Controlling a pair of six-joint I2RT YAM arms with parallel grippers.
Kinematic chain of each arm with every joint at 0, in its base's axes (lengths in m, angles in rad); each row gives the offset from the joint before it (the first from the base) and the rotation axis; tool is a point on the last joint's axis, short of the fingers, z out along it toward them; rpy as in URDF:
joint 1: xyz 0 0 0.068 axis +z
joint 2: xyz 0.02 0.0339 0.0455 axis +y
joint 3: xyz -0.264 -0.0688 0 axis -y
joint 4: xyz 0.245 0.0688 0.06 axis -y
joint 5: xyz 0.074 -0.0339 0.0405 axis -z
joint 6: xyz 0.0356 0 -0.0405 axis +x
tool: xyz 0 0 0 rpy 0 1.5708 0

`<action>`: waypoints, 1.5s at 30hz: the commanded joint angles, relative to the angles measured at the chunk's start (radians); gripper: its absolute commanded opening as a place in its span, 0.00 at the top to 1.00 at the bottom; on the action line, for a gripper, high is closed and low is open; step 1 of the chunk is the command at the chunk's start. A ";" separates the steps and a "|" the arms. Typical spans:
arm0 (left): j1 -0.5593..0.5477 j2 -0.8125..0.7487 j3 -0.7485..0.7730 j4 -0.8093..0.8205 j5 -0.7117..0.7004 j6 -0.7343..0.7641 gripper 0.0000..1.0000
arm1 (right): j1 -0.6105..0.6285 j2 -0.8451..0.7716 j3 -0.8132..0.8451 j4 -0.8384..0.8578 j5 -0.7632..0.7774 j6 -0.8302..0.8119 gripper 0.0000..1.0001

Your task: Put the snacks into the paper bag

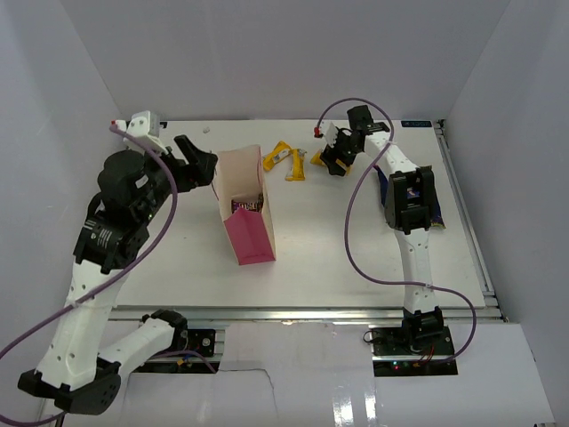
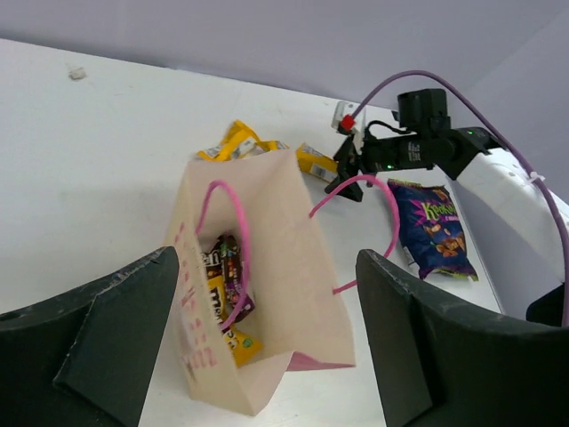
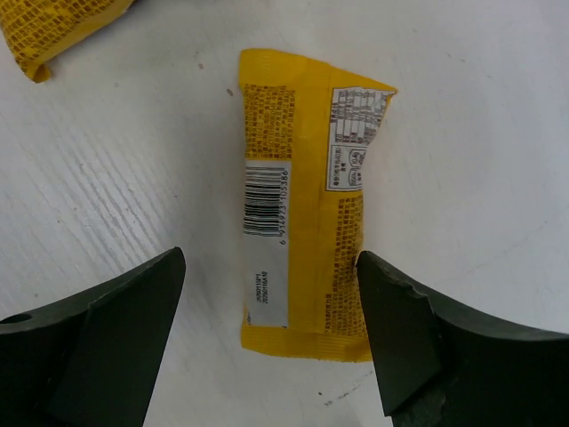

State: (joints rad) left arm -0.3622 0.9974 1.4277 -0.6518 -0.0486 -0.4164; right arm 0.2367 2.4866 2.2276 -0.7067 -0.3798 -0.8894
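The pink paper bag (image 1: pixel 246 213) stands upright mid-table, its mouth open. In the left wrist view the bag (image 2: pixel 293 258) holds a dark-brown bar (image 2: pixel 228 267) and a yellow bar (image 2: pixel 233 340). My left gripper (image 1: pixel 199 167) is open and empty, just left of the bag's far end. My right gripper (image 1: pixel 335 162) is open, low over a yellow bar (image 3: pixel 307 205) that lies flat between its fingers, right fingertip (image 3: pixel 382 302) at the wrapper's edge. Two more yellow bars (image 1: pixel 277 156) (image 1: pixel 296 166) lie right of the bag's far end. The purple-blue chip bag (image 2: pixel 431 227) lies beside the right arm.
White walls close the table on the left, back and right. A metal rail (image 1: pixel 462 205) runs along the right edge. The right arm's purple cable (image 1: pixel 351 231) loops over the table right of the bag.
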 commanded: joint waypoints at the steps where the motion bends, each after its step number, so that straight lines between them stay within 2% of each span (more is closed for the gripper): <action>1: -0.001 -0.055 -0.100 -0.043 -0.121 -0.033 0.09 | -0.005 -0.026 0.012 0.088 0.027 0.044 0.17; 4: -0.001 -0.092 -0.160 -0.046 -0.132 -0.050 0.08 | -0.005 -0.005 0.007 0.093 0.024 0.059 0.18; 7: -0.001 -0.097 -0.194 -0.045 -0.134 -0.071 0.08 | -0.011 0.017 -0.020 0.078 -0.014 0.073 0.25; 10: -0.001 -0.092 -0.214 -0.043 -0.129 -0.084 0.08 | -0.013 0.015 -0.063 0.062 -0.051 0.095 0.42; 11: -0.001 -0.094 -0.229 -0.042 -0.129 -0.093 0.08 | -0.013 0.008 -0.077 0.062 -0.054 0.101 0.51; 15: -0.001 -0.106 -0.271 -0.020 -0.134 -0.111 0.08 | -0.025 -0.021 -0.121 0.062 -0.099 0.159 0.67; 16: -0.001 -0.109 -0.277 -0.019 -0.137 -0.114 0.08 | -0.037 -0.053 -0.141 0.062 -0.119 0.205 0.74; 20: -0.001 -0.135 -0.311 -0.017 -0.148 -0.134 0.08 | -0.086 -0.205 -0.256 0.078 -0.286 0.291 0.86; 22: -0.001 -0.160 -0.338 -0.014 -0.163 -0.147 0.08 | -0.109 -0.282 -0.304 0.085 -0.407 0.354 0.88; 23: -0.001 -0.167 -0.346 -0.012 -0.166 -0.150 0.08 | -0.111 -0.369 -0.368 0.108 -0.480 0.372 0.89; 25: -0.001 -0.187 -0.371 -0.008 -0.181 -0.160 0.08 | -0.108 -0.467 -0.437 0.151 -0.557 0.430 0.89; 28: -0.001 -0.201 -0.394 -0.002 -0.201 -0.170 0.08 | -0.082 -0.717 -0.600 0.364 -0.691 0.631 0.91; 30: -0.001 -0.207 -0.401 0.003 -0.211 -0.174 0.08 | -0.028 -0.808 -0.710 0.573 -0.676 0.766 0.92; 31: -0.001 -0.213 -0.411 0.003 -0.217 -0.179 0.08 | -0.002 -0.878 -0.736 0.631 -0.639 0.887 0.92; 33: -0.001 -0.223 -0.420 0.006 -0.218 -0.185 0.08 | 0.098 -0.934 -0.770 0.734 -0.566 0.990 0.92; 34: -0.001 -0.227 -0.430 0.004 -0.215 -0.191 0.08 | 0.143 -0.965 -0.761 0.733 -0.462 1.033 0.92; 39: -0.001 -0.287 -0.460 0.001 -0.208 -0.211 0.08 | 0.425 -0.935 -0.625 0.724 -0.113 1.080 0.92; 45: -0.001 -0.388 -0.484 -0.038 -0.217 -0.249 0.09 | 0.604 -0.832 -0.490 0.763 0.191 1.040 0.92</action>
State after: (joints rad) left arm -0.3622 0.6601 0.9512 -0.6704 -0.2481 -0.6373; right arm 0.7959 1.6272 1.6684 -0.0177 -0.4324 0.1413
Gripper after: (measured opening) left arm 0.914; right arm 0.242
